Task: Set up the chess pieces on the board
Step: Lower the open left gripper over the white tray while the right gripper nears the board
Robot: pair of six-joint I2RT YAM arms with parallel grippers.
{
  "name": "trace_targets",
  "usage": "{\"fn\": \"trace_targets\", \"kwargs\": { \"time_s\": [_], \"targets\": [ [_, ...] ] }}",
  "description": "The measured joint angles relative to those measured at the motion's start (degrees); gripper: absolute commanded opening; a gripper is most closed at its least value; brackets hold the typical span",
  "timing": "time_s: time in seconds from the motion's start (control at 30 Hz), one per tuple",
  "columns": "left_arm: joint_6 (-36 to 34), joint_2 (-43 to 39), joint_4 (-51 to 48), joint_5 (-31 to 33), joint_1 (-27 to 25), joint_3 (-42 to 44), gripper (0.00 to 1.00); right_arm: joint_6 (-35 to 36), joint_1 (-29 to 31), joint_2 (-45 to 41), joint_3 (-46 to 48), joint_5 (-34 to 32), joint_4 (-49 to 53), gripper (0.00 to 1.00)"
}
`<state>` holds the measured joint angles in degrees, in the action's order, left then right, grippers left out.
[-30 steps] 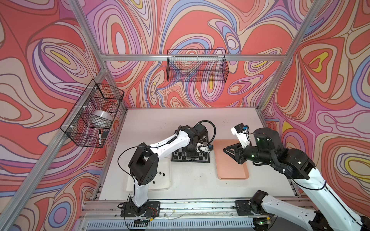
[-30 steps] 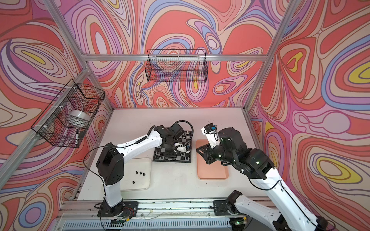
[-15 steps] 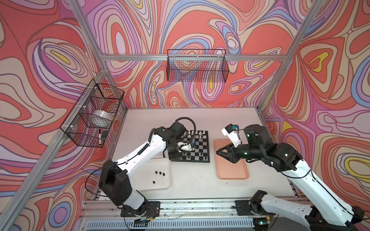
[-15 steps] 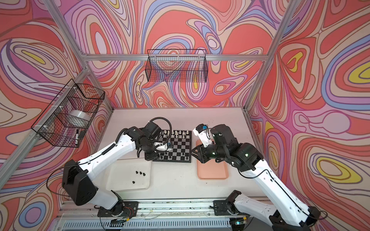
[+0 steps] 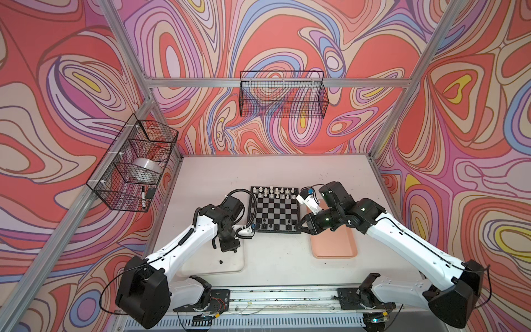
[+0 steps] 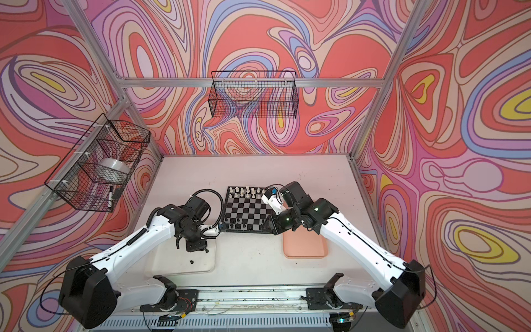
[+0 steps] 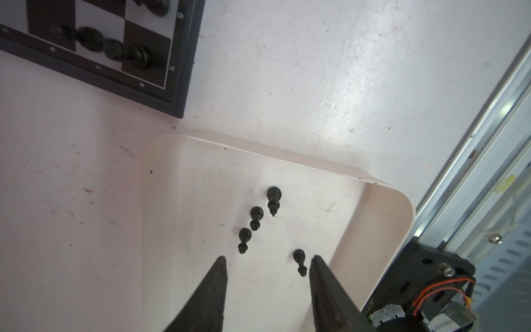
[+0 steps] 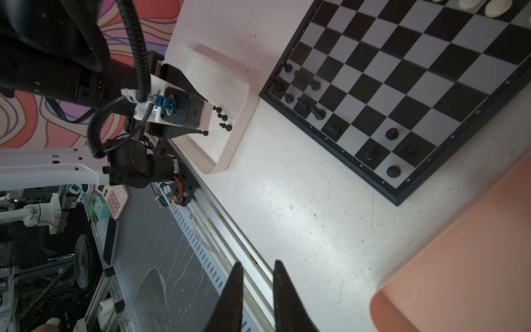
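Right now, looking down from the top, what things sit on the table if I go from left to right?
white tray → board → pink tray

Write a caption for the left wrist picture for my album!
Open left claw above four black chess pieces lying in the white tray, near the board.

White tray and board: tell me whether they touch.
Apart. Left wrist view shows bare table between the white tray and the board.
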<state>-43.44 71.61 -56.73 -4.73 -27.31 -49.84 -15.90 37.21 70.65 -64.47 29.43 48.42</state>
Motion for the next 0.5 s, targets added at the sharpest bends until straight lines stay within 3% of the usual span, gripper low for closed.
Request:
{"fn": "trace_targets", "kwargs": {
  "time_s": [0.5],
  "targets": [
    [-0.52,2.56,7.10,0.22,0.04,4.15,0.39,0.44,0.00,1.03,2.14,0.15,-2.64,0.19]
  ]
}}
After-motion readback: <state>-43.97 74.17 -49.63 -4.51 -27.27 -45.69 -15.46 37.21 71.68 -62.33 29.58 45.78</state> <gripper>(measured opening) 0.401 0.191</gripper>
